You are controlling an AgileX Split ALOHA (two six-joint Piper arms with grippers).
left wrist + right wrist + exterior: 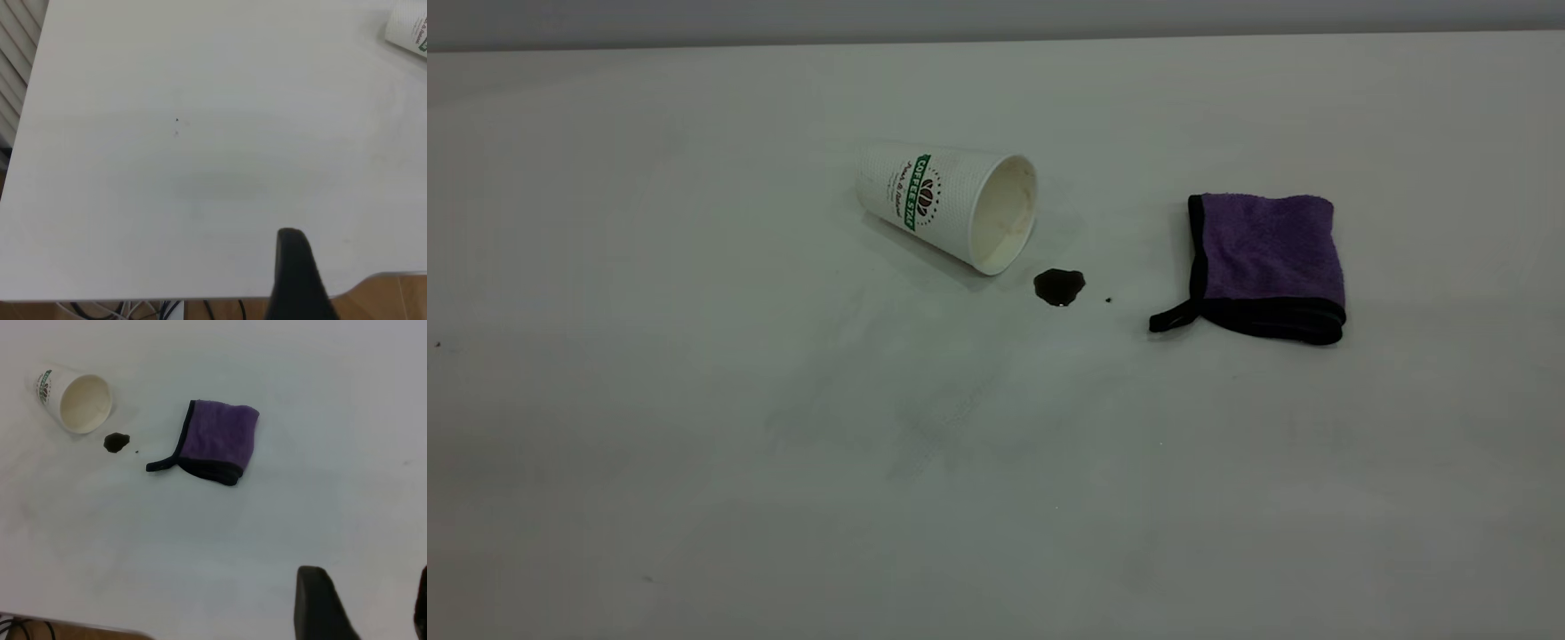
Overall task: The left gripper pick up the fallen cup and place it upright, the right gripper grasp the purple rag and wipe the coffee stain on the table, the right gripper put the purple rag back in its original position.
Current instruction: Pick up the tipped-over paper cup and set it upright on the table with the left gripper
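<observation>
The fallen cup (947, 204) lies on its side on the table (694, 444), its open mouth facing the coffee stain (1059, 285) just beside its rim. The purple rag (1267, 262) lies folded to the right of the stain, loop tab pointing at it. Neither gripper shows in the exterior view. In the right wrist view my right gripper (370, 583) is open and empty over bare table, well short of the rag (219, 440), stain (115, 442) and cup (77, 400). My left gripper (360, 253) shows one finger (293, 267), apart from the cup (408, 28) at the far corner.
A tiny dark speck (1108, 300) sits between stain and rag. In the left wrist view the table's edge (200, 298) runs close by the finger, with cables and wooden floor below it. Faint smear marks cross the tabletop's middle.
</observation>
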